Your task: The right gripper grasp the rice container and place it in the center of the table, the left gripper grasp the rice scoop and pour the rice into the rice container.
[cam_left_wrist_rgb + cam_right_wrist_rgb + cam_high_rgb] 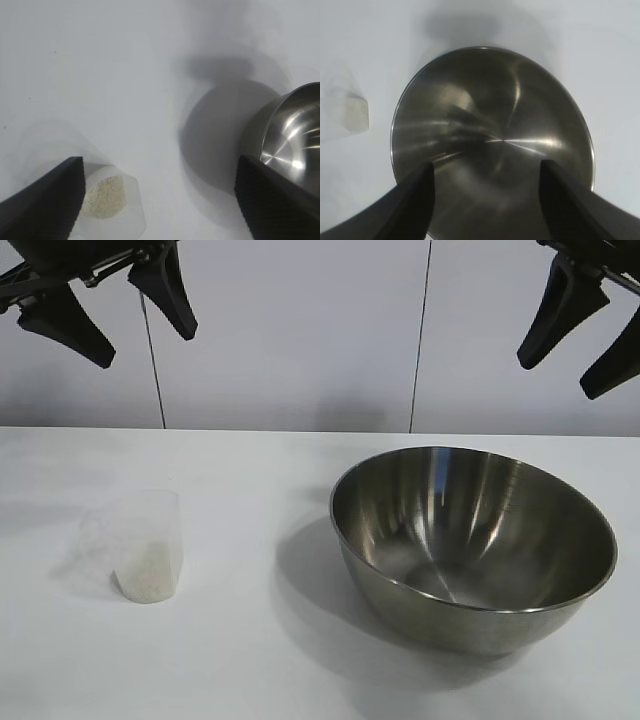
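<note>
I see the rice container (pixel 473 545) standing upright on the table (pixel 240 660), toward the right side in the exterior view. Its interior is bare brushed steel; I see no grains inside it. It casts a shadow on the table toward the rice scoop.

The rice scoop (pixel 140 545) stands upright on the table at the left, well apart from the rice container. The rice (pixel 145 575) forms a low pale layer in its bottom.

The left gripper (pixel 110 305) hangs in the air at the upper left of the exterior view, above and behind the rice scoop. Its jaws are spread wide and hold nothing. In the left wrist view the rice scoop (pixel 107 200) sits just beside one finger, with the rice (pixel 104 196) visible through its open mouth, and the rice container (pixel 292 135) appears partly behind the other finger.

The right gripper (pixel 580 340) hangs in the air at the upper right, above the rice container. Its jaws are parted and hold nothing. In the right wrist view the rice container (pixel 495 135) fills the space between the two fingers, and the rice scoop (pixel 356 114) shows farther off on the table (pixel 600 60).
</note>
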You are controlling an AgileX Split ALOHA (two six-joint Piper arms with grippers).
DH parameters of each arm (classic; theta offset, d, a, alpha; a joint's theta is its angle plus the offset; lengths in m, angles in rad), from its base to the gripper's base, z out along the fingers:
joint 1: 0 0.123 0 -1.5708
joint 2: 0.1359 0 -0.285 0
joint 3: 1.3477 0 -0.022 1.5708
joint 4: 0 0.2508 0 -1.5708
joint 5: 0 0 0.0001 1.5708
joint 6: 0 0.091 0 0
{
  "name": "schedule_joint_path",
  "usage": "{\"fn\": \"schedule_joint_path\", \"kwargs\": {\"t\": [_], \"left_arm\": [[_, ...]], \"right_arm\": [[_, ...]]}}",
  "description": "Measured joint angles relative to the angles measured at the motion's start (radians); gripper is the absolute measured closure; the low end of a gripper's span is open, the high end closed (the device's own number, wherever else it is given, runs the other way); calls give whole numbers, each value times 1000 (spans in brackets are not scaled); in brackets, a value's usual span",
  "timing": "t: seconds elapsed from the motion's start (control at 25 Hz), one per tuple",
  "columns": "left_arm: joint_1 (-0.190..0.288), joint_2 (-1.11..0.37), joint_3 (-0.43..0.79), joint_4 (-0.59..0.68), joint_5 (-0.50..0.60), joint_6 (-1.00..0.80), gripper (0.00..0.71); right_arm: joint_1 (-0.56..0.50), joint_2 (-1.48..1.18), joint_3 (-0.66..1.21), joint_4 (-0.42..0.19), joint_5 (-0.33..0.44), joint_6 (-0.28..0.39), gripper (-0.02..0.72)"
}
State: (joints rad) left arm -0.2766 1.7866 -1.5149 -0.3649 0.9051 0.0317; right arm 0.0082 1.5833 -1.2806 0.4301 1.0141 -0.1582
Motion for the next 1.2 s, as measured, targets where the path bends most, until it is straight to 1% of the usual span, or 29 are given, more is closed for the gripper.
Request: {"fn": "schedule_joint_path", "kwargs": {"t": [0.28, 0.36, 0.4, 0.52, 0.6, 0.76, 0.92, 1.0, 1.2], "left_arm": [[0, 0, 0, 0, 0, 0, 116], [0, 0, 0, 0, 0, 0, 116], [0, 0, 0, 0, 0, 0, 116], [0, 0, 0, 0, 0, 0, 116], [0, 0, 0, 0, 0, 0, 116], [0, 0, 0, 0, 0, 0, 116], [0, 0, 0, 0, 0, 0, 116], [0, 0, 0, 0, 0, 0, 116], [0, 0, 0, 0, 0, 0, 116]], "right_arm": [[0, 0, 0, -2, 8, 0, 281], [0, 0, 0, -19, 19, 0, 281], [0, 0, 0, -35, 37, 0, 281], [0, 0, 0, -123, 115, 2, 281], [0, 0, 0, -182, 155, 24, 281], [0, 0, 0, -272, 171, 87, 281], [0, 0, 0, -360, 177, 107, 281], [0, 0, 0, -378, 174, 109, 281], [0, 9, 0, -381, 147, 109, 281]]}}
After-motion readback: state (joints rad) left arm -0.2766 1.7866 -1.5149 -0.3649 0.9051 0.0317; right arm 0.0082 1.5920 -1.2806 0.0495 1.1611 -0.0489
